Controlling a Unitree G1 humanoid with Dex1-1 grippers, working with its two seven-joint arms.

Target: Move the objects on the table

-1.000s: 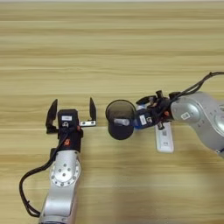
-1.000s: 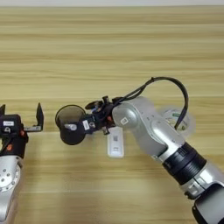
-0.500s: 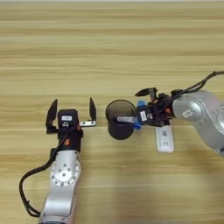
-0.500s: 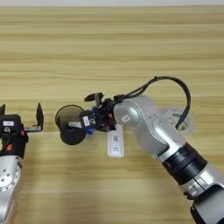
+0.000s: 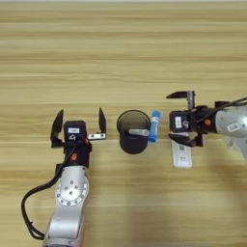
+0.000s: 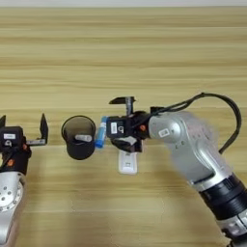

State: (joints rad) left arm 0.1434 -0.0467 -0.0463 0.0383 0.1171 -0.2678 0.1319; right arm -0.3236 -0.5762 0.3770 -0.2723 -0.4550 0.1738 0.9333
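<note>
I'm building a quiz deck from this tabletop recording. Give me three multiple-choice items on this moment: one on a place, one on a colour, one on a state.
1. Where does the glue stick lie?
A. Beside the cup, on the side of the right gripper
B. Inside the cup
C. Under the left gripper

2. What colour is the glue stick?
A. Red
B. Blue
C. Green

3. How are the right gripper's fingers?
A. Shut on the cup
B. Shut on the glue stick
C. Open, holding nothing

Answers:
1 A: the stick lies on the table between the cup and the right gripper.
2 B: its body is plainly blue in both views.
3 C: one finger is above and one below with a wide gap, over the white device, grasping nothing. The left gripper waits open on the cup's other side.
</note>
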